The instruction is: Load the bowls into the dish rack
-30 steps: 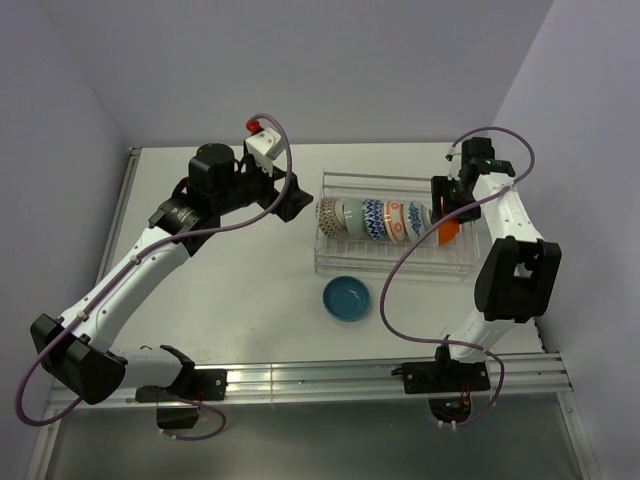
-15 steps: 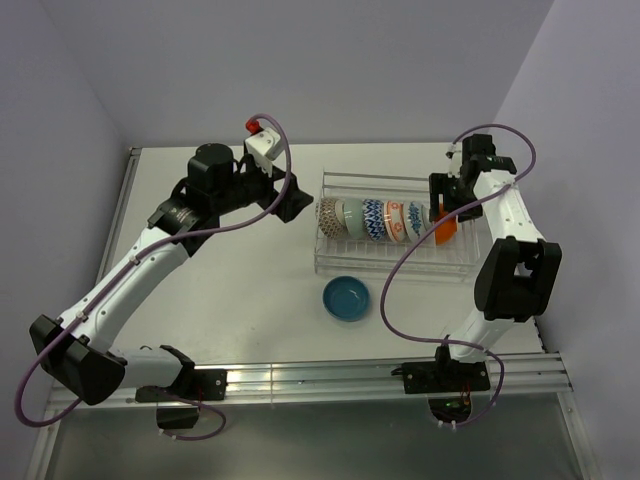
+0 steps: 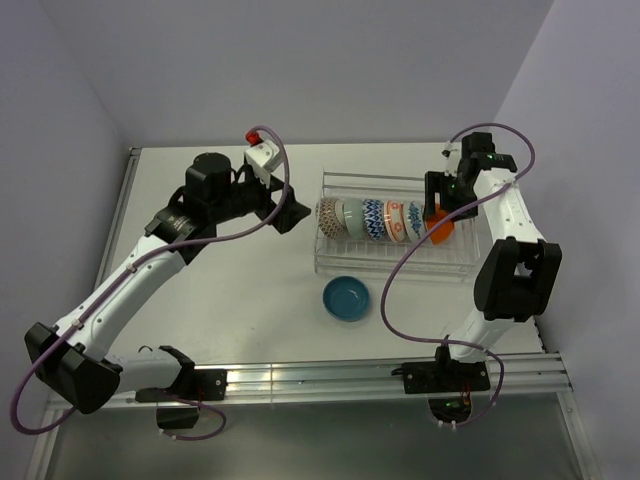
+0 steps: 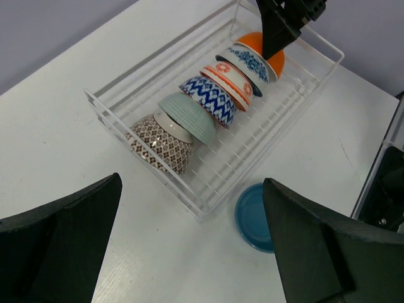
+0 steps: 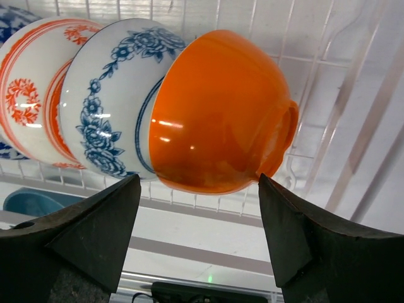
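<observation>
The dish rack (image 3: 395, 262) holds a row of bowls on edge: brown-patterned (image 3: 328, 214), pale green (image 3: 350, 215), blue zigzag (image 3: 373, 218), orange-red on white (image 3: 395, 217), blue floral (image 3: 415, 217) and a plain orange bowl (image 3: 438, 228) at the right end. My right gripper (image 3: 437, 205) is open just above the orange bowl (image 5: 214, 113), which leans on the floral bowl (image 5: 107, 101); its fingers stand wide apart, clear of it. A teal bowl (image 3: 347, 298) lies on the table in front of the rack. My left gripper (image 3: 290, 205) is open and empty, left of the rack (image 4: 208, 202).
The right end of the rack (image 5: 353, 95) past the orange bowl has bare wires. In the left wrist view the teal bowl (image 4: 252, 218) lies near the rack's front corner. Walls close the table at the back and both sides.
My right gripper has carried the orange bowl leftward and set it against the floral bowl. My left arm has drawn back slightly.
</observation>
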